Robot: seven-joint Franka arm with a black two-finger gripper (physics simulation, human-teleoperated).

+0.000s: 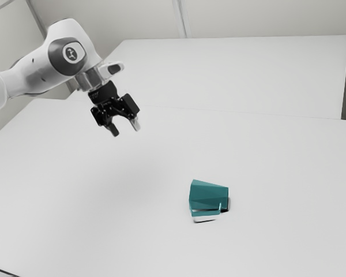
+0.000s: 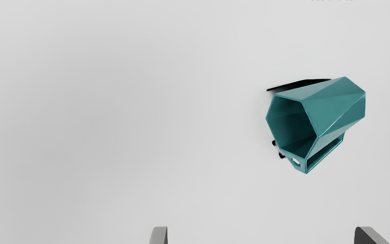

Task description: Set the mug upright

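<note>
Mug [image 1: 207, 195] lies sideways; tool [image 1: 126, 128] spread; dark logo [image 1: 71, 53] marks the arm [image 1: 32, 72].

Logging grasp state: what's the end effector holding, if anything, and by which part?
Nothing held: end effector open, mug lying on its side on the table, away from it.

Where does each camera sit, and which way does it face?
Exterior view: beside the arm, facing across the table and the mug; arm and open gripper show.
Wrist view: on the arm's end, facing the table and the mug's mouth; fingertips show.
Shared: table, gripper fingers, mug on its side.
</note>
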